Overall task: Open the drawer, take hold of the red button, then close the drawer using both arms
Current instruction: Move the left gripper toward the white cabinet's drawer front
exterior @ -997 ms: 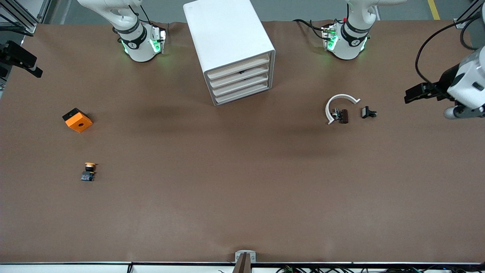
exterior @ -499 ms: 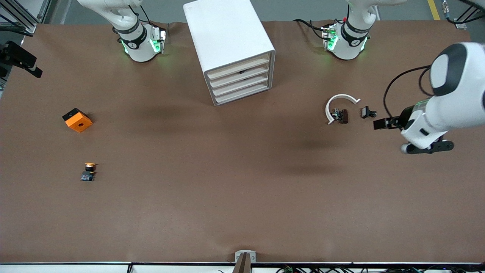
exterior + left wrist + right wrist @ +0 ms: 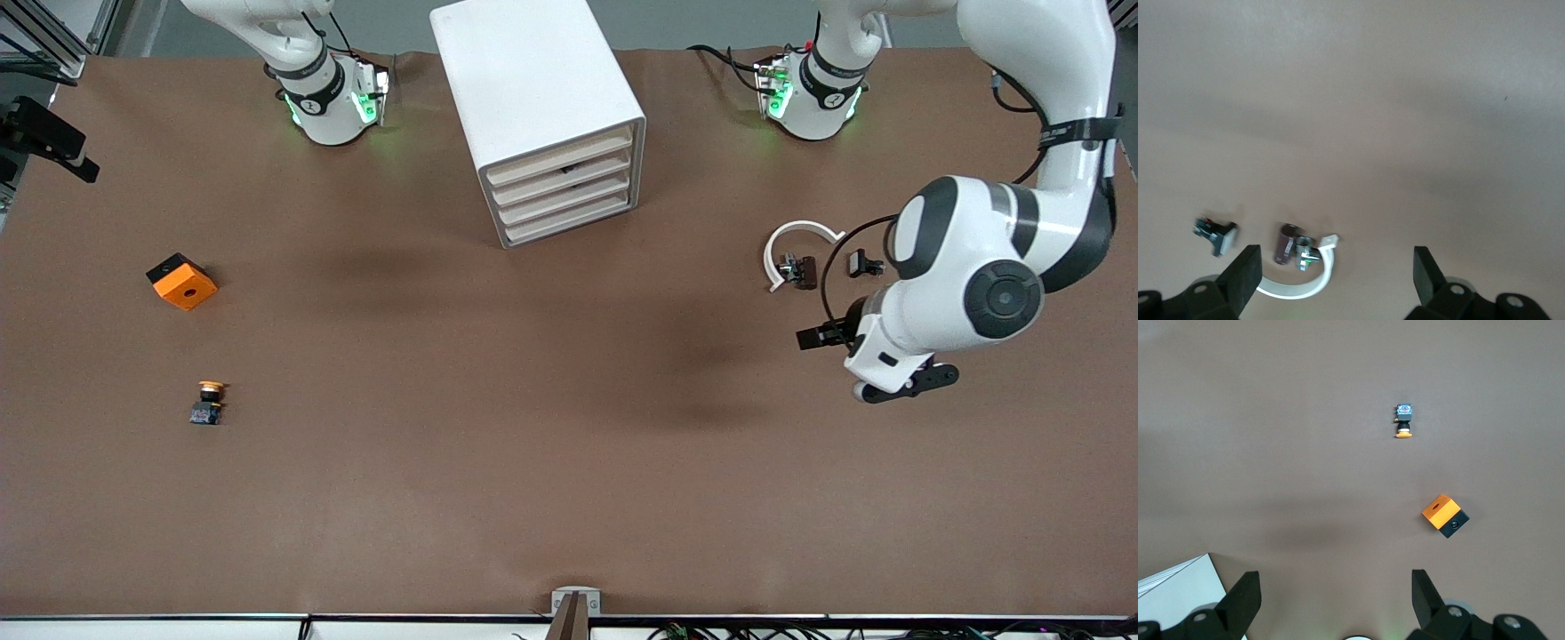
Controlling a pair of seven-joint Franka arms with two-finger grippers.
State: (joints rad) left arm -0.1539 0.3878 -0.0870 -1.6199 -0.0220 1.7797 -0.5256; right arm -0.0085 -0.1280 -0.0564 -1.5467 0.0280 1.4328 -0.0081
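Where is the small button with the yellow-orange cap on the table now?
The small button with the yellow-orange cap lies on the brown table toward the right arm's end, nearer to the front camera than the orange cube with a black side.

Orange cube [image 3: 181, 281], yellow-capped button [image 3: 208, 402] – white curved piece [image 3: 794, 242] with 2 small dark parts [image 3: 864, 263]

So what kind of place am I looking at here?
Probably a robotics lab test bench: two white arms bolted to a brown-covered table, the left arm reaching out, with a white drawer cabinet and small parts such as an orange cube.
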